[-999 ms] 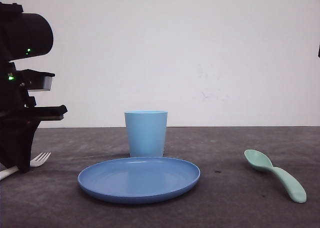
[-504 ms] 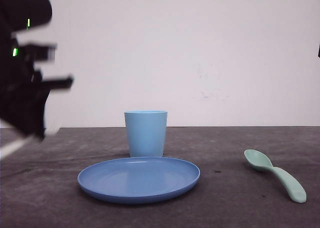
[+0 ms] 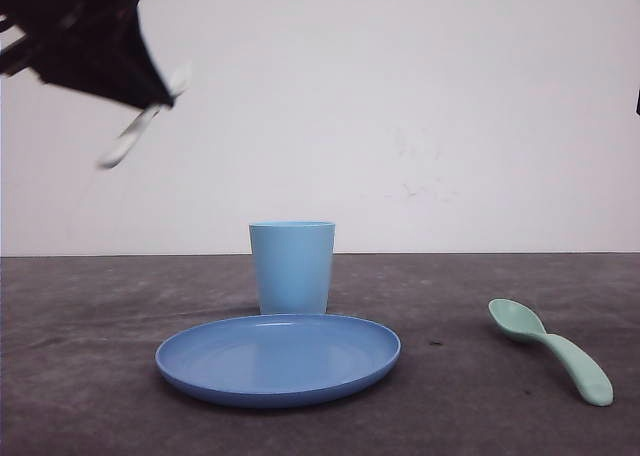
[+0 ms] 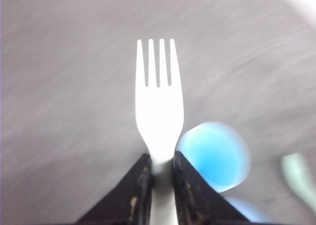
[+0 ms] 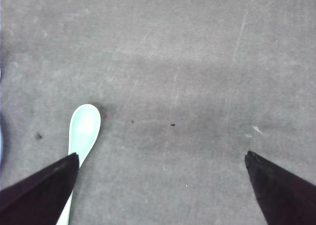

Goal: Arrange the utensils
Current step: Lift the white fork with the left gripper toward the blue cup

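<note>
Left gripper point(image 4: 161, 168) pinches white fork point(image 4: 159, 114) by handle, tines sticking out past fingertips. Front view: left gripper point(image 3: 150, 101) high in air, blurry, fork point(image 3: 135, 134) hanging out below it, far above table point(image 3: 90, 376). Down and off to side: blue cup point(image 3: 291, 267), blue plate point(image 3: 278, 357) just in front of cup, lots of bare table around. Right gripper point(image 5: 160, 166) spread wide, nothing between fingers, over bare table. Green spoon point(image 5: 83, 131) lies flat, handle passing under one right finger point(image 5: 44, 188). Front view: spoon point(image 3: 551, 349) well apart from plate.

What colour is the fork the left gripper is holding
White. The fork, clamped in the left gripper, shows best in the left wrist view.
</note>
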